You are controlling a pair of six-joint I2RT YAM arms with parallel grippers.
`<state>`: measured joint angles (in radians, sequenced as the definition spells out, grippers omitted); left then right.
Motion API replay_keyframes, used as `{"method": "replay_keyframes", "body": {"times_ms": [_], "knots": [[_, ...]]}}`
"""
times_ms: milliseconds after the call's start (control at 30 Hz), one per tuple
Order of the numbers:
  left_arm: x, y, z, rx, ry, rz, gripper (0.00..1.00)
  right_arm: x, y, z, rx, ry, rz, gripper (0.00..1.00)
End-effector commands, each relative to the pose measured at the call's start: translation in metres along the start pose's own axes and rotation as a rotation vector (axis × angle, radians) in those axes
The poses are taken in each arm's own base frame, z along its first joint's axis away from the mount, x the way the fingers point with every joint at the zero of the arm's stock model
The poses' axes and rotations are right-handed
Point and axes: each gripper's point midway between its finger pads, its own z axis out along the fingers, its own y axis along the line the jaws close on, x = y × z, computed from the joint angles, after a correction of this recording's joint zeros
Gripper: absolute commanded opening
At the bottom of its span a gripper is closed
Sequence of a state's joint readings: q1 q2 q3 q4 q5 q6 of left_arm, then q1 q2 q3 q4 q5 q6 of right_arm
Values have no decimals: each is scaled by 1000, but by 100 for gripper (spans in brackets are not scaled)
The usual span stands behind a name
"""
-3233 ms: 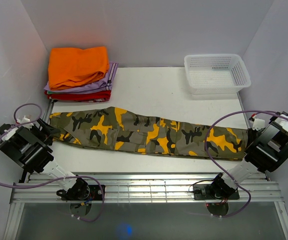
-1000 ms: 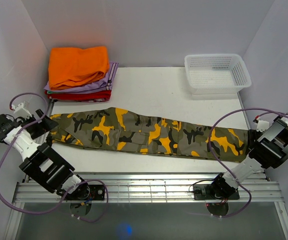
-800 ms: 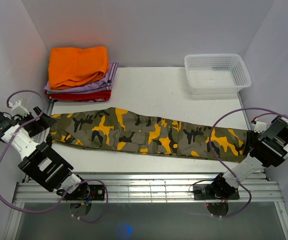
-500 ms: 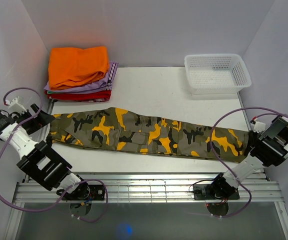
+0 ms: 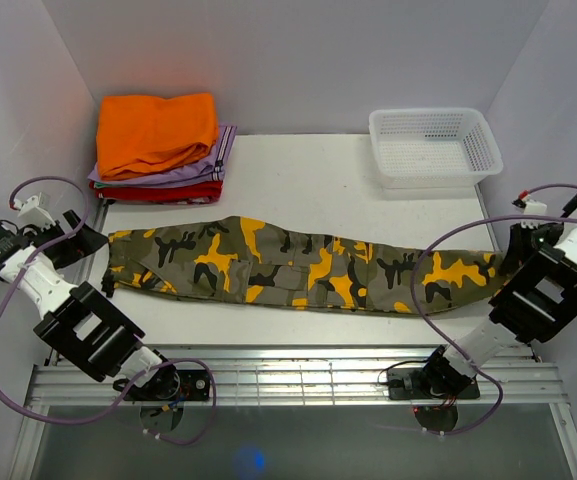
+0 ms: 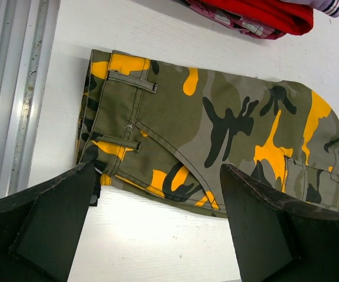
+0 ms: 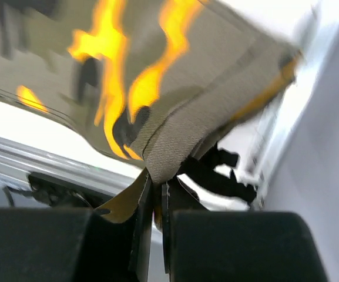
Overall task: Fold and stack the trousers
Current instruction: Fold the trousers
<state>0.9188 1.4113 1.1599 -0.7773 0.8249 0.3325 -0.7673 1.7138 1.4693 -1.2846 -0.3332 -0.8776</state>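
The camouflage trousers (image 5: 298, 270) lie stretched across the table, waistband at the left, leg ends at the right. In the left wrist view the waistband end (image 6: 134, 117) lies on the white table beyond my open, empty left gripper (image 6: 157, 200). In the top view the left gripper (image 5: 80, 240) sits just left of the waistband, apart from it. My right gripper (image 7: 158, 191) is shut on the leg end of the trousers (image 7: 181, 135) and holds it lifted off the table. In the top view the right gripper (image 5: 513, 250) is at the trousers' right end.
A stack of folded clothes, plain orange (image 5: 156, 130) on lilac and red, sits at the back left. A white mesh basket (image 5: 434, 146) stands at the back right. White walls close in on both sides. A metal rail (image 5: 298, 370) runs along the near edge.
My right gripper has risen and pulled the leg end up and rightward; the trousers have shifted slightly right, away from the left gripper. The left arm rose and turned its wrist.
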Motion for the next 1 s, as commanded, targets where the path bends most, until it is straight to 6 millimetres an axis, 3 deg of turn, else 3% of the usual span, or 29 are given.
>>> {"method": "replay_keyframes", "body": {"times_ms": [0, 100, 167, 267, 300, 433, 600, 733, 900, 967], "knots": [[-3, -2, 1, 2, -10, 42, 98, -45, 79, -6, -162, -184, -102, 8], [4, 5, 8, -8, 21, 15, 98, -81, 159, -1, -328, -245, -214, 8], [6, 6, 10, -9, 31, 7, 98, -100, 191, -1, -391, -294, -261, 8], [11, 7, 12, -7, 43, -11, 98, -126, 255, 1, -525, -352, -323, 8], [14, 7, 14, -2, 47, -18, 98, -126, 282, 5, -578, -331, -322, 8], [18, 8, 14, -14, 61, -42, 98, -121, 334, 23, -679, -301, -407, 8], [20, 7, 14, -23, 64, -68, 98, -119, 372, 55, -758, -260, -407, 8], [20, 11, 14, -53, 70, -92, 98, -116, 414, 78, -806, -251, -455, 8], [16, 13, 11, -81, 63, -78, 98, -97, 444, 108, -797, -207, -435, 8], [18, 14, 10, -86, 66, -70, 98, -100, 453, 118, -777, -224, -430, 8]]}}
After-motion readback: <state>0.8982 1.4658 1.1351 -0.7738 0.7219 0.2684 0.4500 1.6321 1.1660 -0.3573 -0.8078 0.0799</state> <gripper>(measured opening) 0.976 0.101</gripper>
